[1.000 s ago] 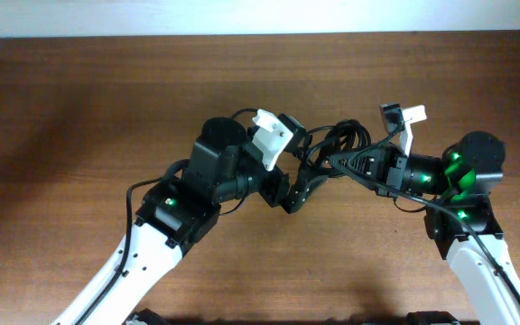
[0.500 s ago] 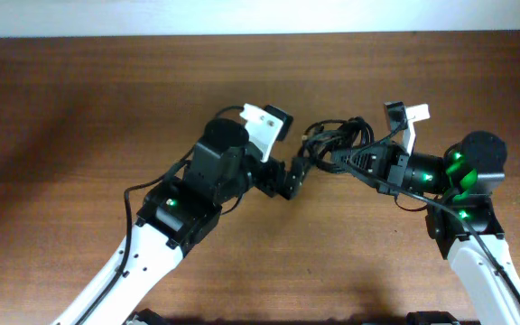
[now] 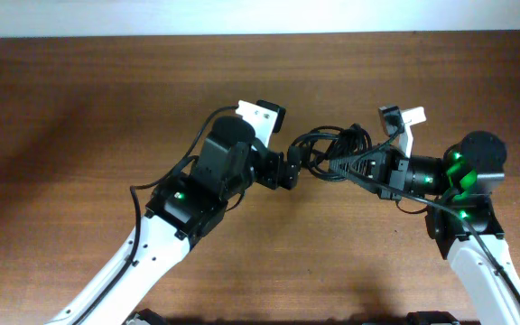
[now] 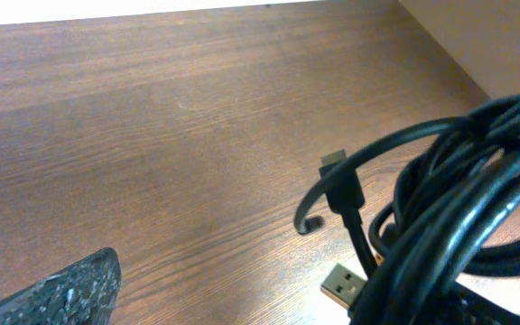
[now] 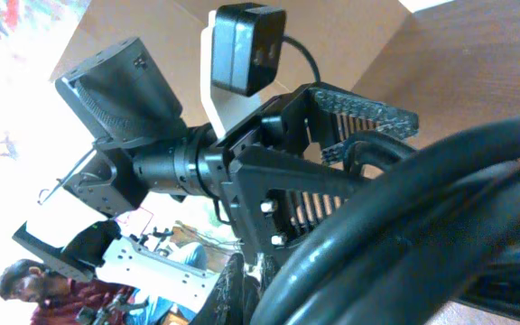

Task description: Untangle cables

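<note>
Two grippers face each other over the middle of the table (image 3: 79,108): my right gripper (image 3: 335,167) is clenched on the cables (image 3: 328,143), my left gripper (image 3: 293,173) spread wide just left of the bundle. Only the left wrist view shows a gold-tipped plug (image 4: 341,284) below the loops.

This is looking like a robotics lab: a white-and-black left arm (image 3: 152,248) and right arm (image 3: 481,266), green lights (image 3: 456,176) glowing on them, are reaching over a brown wooden table (image 3: 61,117). In the right wrist view a person (image 5: 30,293) in a red checked shirt is showing in the bright background, beside more white equipment (image 5: 138,262).
</note>
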Controlling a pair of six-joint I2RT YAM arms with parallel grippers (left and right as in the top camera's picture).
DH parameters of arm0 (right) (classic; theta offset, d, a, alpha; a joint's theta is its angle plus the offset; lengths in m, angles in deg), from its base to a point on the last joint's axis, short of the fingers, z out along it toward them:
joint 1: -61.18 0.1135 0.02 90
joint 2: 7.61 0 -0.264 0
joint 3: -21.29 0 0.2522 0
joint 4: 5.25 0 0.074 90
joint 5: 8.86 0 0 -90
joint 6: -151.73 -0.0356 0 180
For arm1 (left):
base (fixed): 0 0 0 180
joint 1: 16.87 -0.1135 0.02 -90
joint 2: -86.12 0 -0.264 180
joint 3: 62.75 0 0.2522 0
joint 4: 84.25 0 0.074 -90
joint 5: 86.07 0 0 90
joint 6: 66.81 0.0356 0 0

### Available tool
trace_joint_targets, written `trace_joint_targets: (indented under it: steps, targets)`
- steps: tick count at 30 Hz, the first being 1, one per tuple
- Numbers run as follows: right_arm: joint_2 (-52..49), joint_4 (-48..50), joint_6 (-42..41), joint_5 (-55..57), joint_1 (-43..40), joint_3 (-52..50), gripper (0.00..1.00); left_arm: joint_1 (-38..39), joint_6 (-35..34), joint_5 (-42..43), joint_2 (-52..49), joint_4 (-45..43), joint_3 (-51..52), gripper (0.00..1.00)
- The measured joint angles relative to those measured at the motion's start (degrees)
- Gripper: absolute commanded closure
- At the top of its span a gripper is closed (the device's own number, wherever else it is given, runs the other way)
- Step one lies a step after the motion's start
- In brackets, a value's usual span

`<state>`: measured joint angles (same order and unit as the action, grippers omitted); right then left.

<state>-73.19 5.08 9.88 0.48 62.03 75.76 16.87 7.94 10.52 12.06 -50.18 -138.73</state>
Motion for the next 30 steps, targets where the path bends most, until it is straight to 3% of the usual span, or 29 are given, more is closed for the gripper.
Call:
trace_joint_targets:
  steps: [15,24,30]
  targets:
    - [0.0,1.03,-0.17,-0.81,0.04,-0.07,0.96,0.0,-0.46,-1.73,-4.83,0.48,-0.33,0.05]
    - [0.0,1.05,-0.2,-0.94,0.04,-0.11,0.96,0.0,-0.44,-3.91,-5.03,-1.05,-0.33,0.12]
    - [0.0,1.25,-0.2,-0.92,0.04,-0.11,0.96,0.07,-0.42,-7.56,-5.03,-4.02,-0.33,0.06]
